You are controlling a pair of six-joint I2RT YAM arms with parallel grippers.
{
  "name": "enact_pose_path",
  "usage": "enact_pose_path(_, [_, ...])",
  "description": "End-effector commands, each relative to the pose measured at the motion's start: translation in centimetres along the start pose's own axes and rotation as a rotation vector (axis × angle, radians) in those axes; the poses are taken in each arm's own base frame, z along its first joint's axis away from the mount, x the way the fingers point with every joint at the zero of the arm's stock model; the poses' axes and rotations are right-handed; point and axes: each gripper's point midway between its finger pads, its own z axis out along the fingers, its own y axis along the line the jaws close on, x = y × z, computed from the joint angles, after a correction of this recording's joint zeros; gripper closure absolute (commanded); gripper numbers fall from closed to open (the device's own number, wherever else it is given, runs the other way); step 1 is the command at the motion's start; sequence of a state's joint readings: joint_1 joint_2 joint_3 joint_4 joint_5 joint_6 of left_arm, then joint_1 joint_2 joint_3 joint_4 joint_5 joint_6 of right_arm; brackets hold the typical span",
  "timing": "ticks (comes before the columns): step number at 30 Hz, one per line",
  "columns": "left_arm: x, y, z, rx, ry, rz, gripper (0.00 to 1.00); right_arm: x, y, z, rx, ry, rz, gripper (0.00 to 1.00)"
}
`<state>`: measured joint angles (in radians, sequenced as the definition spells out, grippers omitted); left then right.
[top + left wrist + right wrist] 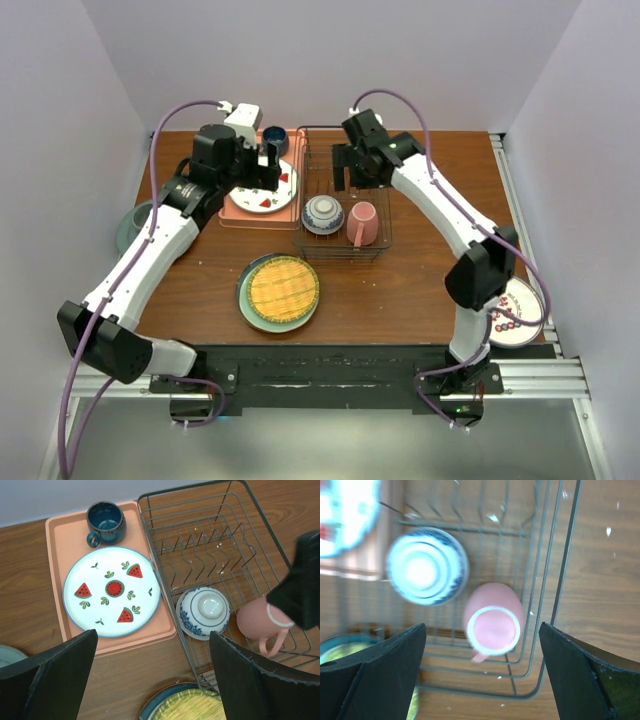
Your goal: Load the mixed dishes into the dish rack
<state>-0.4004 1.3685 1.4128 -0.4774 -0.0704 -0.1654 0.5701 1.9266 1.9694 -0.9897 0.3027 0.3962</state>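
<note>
Dish rack (343,205) sits mid-table, far side, w/ its left edge just beside the pink tray (232,212). Two items are in the rack, both at its near end: blue-and-white bowl (203,611) upside down, foot ring up, on the left, and the pink mug (493,619) just beside it in the near right corner, handle pointing to the near side. The mug's round end faces up at the right wrist cam; can't tell if that is base or mouth. The upright prongs at the rack's far end hold nothing. Right gripper (482,680) hangs over the rack above the mug, fingers spread wide, nothing between them, not touching the mug. Left gripper (150,680) hangs high over the watermelon plate on the tray, also spread wide and holding nothing. On the tray: a white plate w/ watermelon slices (112,591) lying flat, and a dark blue cup (105,522) upright at the far end, apart from the plate. In front of the rack, near the table's middle, a yellow woven-look plate (283,287) lies stacked on a teal plate (245,302). Another teal-grey plate (128,228) lies at the left table edge, partly hidden by the left arm. A white plate w/ red marks (520,315) lies at the right edge, near side, partly behind the right arm's elbow.
</note>
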Motion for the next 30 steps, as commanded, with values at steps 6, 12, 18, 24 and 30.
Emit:
enact_pose_path(6, [8.6, 0.1, -2.8, 0.013, 0.187, -0.115, 0.04, -2.5, 5.9, -8.8, -0.51, -0.196, -0.058, 0.02])
enact_pose_path(12, [14.8, 0.6, -4.2, -0.032, 0.334, -0.198, 0.08, 3.0, 10.3, -11.1, -0.866, -0.075, -0.114, 0.08])
enact_pose_path(18, [20.1, 0.9, -4.4, -0.064, 0.468, -0.227, 0.11, 7.8, 11.1, -11.0, -0.891, 0.018, -0.136, 0.11])
enact_pose_path(24, [22.1, 0.4, -3.9, -0.028, 0.512, -0.231, 0.11, 11.2, 11.4, -9.1, -0.746, 0.106, -0.124, 0.11])
enact_pose_path(30, [24.6, 0.0, -3.5, -0.006, 0.581, -0.235, 0.15, 15.4, 11.6, -6.9, -0.624, 0.208, -0.127, 0.12])
